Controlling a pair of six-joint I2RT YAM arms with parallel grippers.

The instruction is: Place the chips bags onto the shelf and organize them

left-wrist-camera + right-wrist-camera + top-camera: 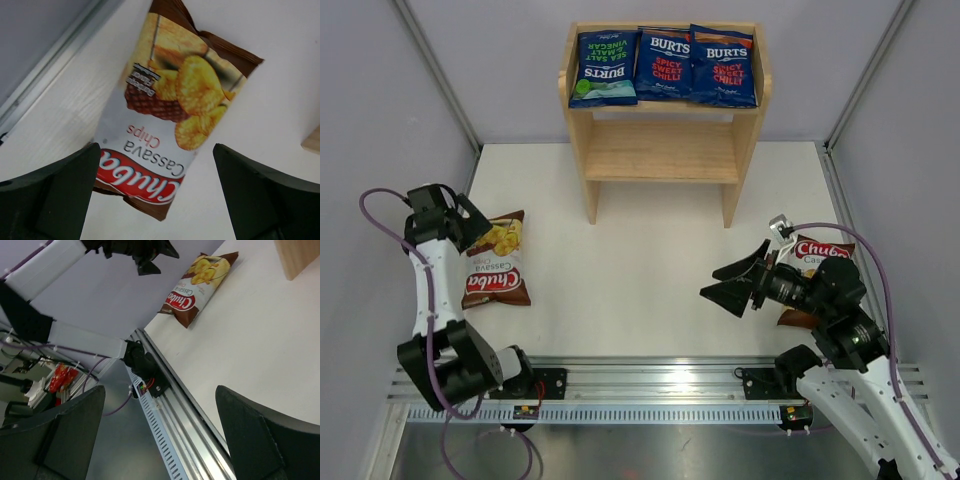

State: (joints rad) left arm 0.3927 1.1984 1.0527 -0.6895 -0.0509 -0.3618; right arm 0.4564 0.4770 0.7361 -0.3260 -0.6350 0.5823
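The wooden shelf (662, 150) stands at the back centre. Three blue BURTS bags lie side by side on its top tier: a green-accented one (604, 68) and two orange-topped ones (663, 63) (723, 66). One brown Chuba bag (495, 262) lies flat on the table at the left. My left gripper (477, 230) is open, hovering over it with nothing held; in the left wrist view the bag (170, 110) lies between and beyond the spread fingers (62, 192). The second Chuba bag (817, 258) lies at the right, partly hidden under my right arm. My right gripper (735, 283) is open, empty and points left.
The right wrist view shows the left Chuba bag (200, 287), the left arm (135, 252), a shelf leg (300, 255) and the metal rail (170, 405) along the table's near edge. Grey walls enclose the white table (640, 270) on three sides.
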